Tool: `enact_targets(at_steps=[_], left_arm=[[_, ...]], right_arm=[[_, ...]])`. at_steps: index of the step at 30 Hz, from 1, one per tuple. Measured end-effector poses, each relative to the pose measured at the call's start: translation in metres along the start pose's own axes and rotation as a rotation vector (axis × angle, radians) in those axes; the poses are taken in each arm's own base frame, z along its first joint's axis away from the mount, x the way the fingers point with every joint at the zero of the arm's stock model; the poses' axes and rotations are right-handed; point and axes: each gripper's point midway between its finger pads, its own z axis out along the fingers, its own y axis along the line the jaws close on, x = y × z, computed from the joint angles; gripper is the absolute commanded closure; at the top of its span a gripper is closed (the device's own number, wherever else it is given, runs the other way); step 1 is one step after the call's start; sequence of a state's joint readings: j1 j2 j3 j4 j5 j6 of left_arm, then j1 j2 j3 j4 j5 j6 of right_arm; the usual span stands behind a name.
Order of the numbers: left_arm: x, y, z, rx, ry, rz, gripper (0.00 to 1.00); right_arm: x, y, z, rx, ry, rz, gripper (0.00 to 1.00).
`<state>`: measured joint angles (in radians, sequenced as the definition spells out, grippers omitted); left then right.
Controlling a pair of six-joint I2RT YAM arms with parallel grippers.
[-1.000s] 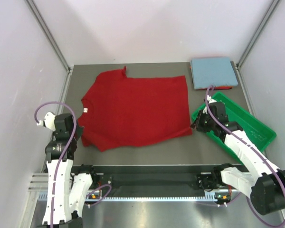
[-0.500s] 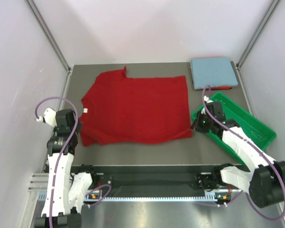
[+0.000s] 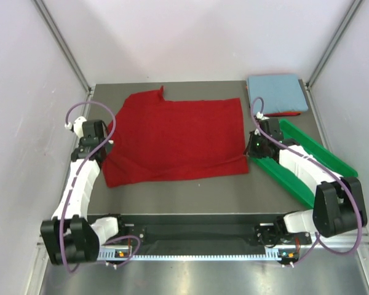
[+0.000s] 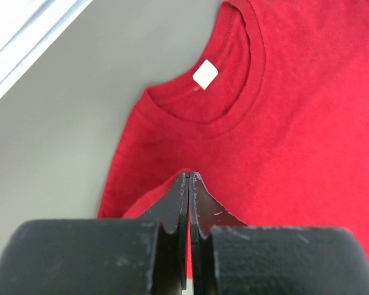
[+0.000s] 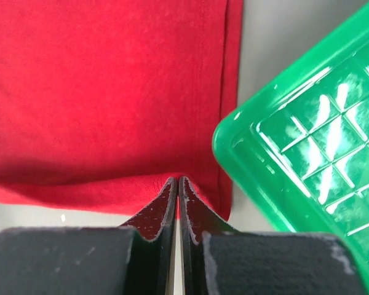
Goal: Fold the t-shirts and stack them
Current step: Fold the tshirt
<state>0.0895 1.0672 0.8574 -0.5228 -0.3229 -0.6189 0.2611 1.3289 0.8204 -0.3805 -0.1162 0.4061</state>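
Nearest us, the bare strip of table (image 3: 190, 196) at 6 o'clock carries nothing. Just beyond it lies the dark red t-shirt (image 3: 178, 135), spread across the middle with its collar toward 9 o'clock and its hem toward 3 o'clock.

The left end effector (image 4: 189, 178) is fully closed, with a small peak of red cloth pinched between its tips, just short of the collar and the white neck label (image 4: 205, 74). The right end effector (image 5: 175, 181) is closed the same way on a fold of the hem edge at the shirt's 4 o'clock corner. A low ridge of cloth runs between the two grips.

We judge this shirt to be at the start of its first fold. It is mostly flat, and the far sleeve sticks out at 11 o'clock.

At the table's 3 to 4 o'clock sits the green tray (image 3: 323, 152), tilted and just beside the hem, with the right arm lying across it. Its rounded corner is close to the right grip and could catch the cloth or the wrist as the edge is carried over.

Farthest off, at 1 o'clock, a light blue t-shirt (image 3: 275, 91) lies folded on top of another red t-shirt (image 3: 287, 114), of which only the near edge shows. So two shirts look folded and stacked. What is left is to fold the third and place it on that pile.
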Motion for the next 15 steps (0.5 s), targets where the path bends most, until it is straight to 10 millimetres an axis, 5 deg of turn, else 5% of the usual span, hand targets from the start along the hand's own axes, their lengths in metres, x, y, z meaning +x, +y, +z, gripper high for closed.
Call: enact_targets(at_steps=[15], left_arm=[[-0.030,-0.034,0.039,0.030,-0.032,0.103,1.00]], right_arm=[[-0.014,-0.007,0.019,0.050,-0.016,-0.011,1.00]])
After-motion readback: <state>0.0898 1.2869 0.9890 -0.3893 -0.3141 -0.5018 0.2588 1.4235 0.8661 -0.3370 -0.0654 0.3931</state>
